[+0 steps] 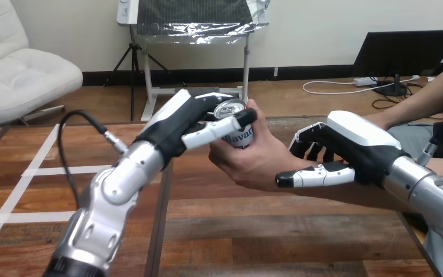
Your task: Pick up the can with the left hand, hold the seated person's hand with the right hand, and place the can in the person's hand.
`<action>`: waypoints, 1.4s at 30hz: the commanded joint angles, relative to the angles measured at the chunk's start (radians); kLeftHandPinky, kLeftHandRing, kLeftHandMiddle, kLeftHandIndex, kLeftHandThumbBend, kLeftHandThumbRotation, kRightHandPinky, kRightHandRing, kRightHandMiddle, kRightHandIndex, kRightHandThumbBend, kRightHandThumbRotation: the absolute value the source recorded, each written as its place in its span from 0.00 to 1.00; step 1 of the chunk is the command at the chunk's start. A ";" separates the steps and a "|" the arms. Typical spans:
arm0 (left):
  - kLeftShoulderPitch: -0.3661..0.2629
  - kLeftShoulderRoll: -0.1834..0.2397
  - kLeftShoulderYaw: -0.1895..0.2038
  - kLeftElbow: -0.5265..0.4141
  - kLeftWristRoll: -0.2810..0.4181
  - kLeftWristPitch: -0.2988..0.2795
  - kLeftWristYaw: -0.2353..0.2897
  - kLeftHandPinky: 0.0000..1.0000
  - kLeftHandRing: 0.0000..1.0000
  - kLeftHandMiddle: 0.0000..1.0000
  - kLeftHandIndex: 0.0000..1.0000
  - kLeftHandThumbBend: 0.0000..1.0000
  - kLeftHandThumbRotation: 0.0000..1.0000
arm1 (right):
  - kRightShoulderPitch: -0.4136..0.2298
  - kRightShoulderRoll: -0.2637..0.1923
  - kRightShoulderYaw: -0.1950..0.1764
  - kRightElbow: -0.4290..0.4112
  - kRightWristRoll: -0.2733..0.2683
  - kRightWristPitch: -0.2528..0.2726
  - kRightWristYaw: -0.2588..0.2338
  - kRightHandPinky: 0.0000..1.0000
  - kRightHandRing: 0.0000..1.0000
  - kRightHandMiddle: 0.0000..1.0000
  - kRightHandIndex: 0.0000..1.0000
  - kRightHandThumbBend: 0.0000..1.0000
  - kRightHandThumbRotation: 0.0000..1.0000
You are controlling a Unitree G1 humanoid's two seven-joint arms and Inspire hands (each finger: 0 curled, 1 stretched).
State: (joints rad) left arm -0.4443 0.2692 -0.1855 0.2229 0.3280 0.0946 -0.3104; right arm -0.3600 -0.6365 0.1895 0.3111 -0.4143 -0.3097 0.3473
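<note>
A white can (235, 123) is held up above the middle of the wooden table (277, 236). My left hand (176, 124) is opening around it, thumb across its front and fingers behind it. The person's hand (254, 164) cups the can from below and from the right, with its thumb at the can's top rim. My right hand (355, 144) is shut on the person's wrist just right of that hand. Its fingers curl over the top of the wrist and its thumb lies along the near side. The can's lower part is hidden by the person's palm.
The person's forearm (375, 199) runs rightward under my right hand to the table's right edge. Another arm of the person (432, 92) reaches in from the upper right. A dark seam (160, 225) splits the tabletop left of centre.
</note>
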 commanded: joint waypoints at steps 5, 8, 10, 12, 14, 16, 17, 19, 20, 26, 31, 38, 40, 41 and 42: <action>0.020 0.022 0.031 -0.091 0.002 0.001 0.046 0.82 0.91 0.90 0.89 0.90 0.99 | 0.029 0.035 -0.011 -0.033 0.084 0.016 0.052 0.59 0.77 0.79 0.81 1.00 0.94; 0.036 0.018 0.037 -0.108 -0.006 0.004 0.055 0.83 0.92 0.91 0.90 0.90 0.99 | 0.033 0.039 -0.019 -0.030 0.108 0.020 0.063 0.62 0.80 0.83 0.85 1.00 0.97; 0.045 0.018 0.038 -0.119 -0.007 0.009 0.058 0.84 0.92 0.91 0.91 0.90 0.99 | 0.035 0.042 -0.024 -0.026 0.126 0.022 0.071 0.64 0.82 0.85 0.87 1.00 0.98; 0.058 0.018 0.041 -0.135 -0.008 0.016 0.062 0.84 0.93 0.92 0.91 0.89 0.99 | 0.039 0.049 -0.034 -0.019 0.154 0.026 0.077 0.65 0.84 0.86 0.88 1.00 0.99; 0.070 0.016 0.045 -0.148 -0.011 0.021 0.067 0.84 0.93 0.92 0.92 0.89 0.99 | 0.043 0.055 -0.041 -0.015 0.179 0.028 0.081 0.67 0.85 0.88 0.90 1.00 0.99; 0.079 0.014 0.048 -0.158 -0.016 0.024 0.070 0.84 0.94 0.93 0.93 0.88 0.99 | 0.046 0.059 -0.047 -0.014 0.196 0.030 0.084 0.69 0.87 0.90 0.91 1.00 1.00; 0.088 0.012 0.053 -0.167 -0.021 0.023 0.073 0.84 0.94 0.93 0.93 0.87 0.99 | 0.048 0.062 -0.051 -0.011 0.208 0.028 0.085 0.70 0.88 0.90 0.92 1.00 1.00; 0.098 0.010 0.057 -0.178 -0.027 0.024 0.077 0.85 0.95 0.94 0.93 0.85 0.98 | 0.050 0.065 -0.055 -0.008 0.221 0.025 0.087 0.71 0.89 0.91 0.93 1.00 1.00; 0.108 0.007 0.063 -0.190 -0.034 0.023 0.080 0.85 0.95 0.95 0.93 0.85 0.98 | 0.052 0.069 -0.060 -0.009 0.233 0.025 0.086 0.72 0.89 0.92 0.93 1.00 1.00; 0.153 -0.004 0.086 -0.246 -0.069 0.017 0.091 0.87 0.96 0.96 0.94 0.75 0.96 | 0.070 0.089 -0.083 -0.020 0.285 0.025 0.079 0.77 0.91 0.93 0.95 1.00 1.00; 0.188 -0.013 0.102 -0.301 -0.087 0.034 0.102 0.89 0.97 0.96 0.95 0.76 0.97 | 0.085 0.111 -0.103 -0.033 0.327 0.030 0.076 0.79 0.91 0.94 0.95 1.00 1.00; 0.255 -0.023 0.120 -0.426 -0.089 0.063 0.134 0.88 0.94 0.94 0.93 0.76 0.99 | 0.103 0.141 -0.130 -0.037 0.383 0.001 0.067 0.81 0.91 0.94 0.94 1.00 1.00; 0.270 -0.026 0.124 -0.455 -0.088 0.065 0.142 0.86 0.93 0.93 0.92 0.73 1.00 | 0.108 0.147 -0.136 -0.039 0.385 -0.011 0.060 0.81 0.91 0.93 0.94 1.00 1.00; 0.284 -0.032 0.130 -0.481 -0.092 0.070 0.148 0.84 0.92 0.92 0.91 0.70 1.00 | 0.114 0.151 -0.140 -0.044 0.388 -0.014 0.054 0.81 0.91 0.93 0.95 1.00 1.00; 0.292 -0.035 0.134 -0.498 -0.094 0.074 0.152 0.83 0.91 0.92 0.91 0.69 1.00 | 0.117 0.154 -0.142 -0.047 0.389 -0.015 0.050 0.81 0.91 0.93 0.95 1.00 1.00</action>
State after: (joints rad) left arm -0.1649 0.2549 -0.0953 -0.1314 0.2453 0.1601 -0.1973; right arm -0.2512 -0.5316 0.0674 0.2879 -0.0524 -0.2999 0.4183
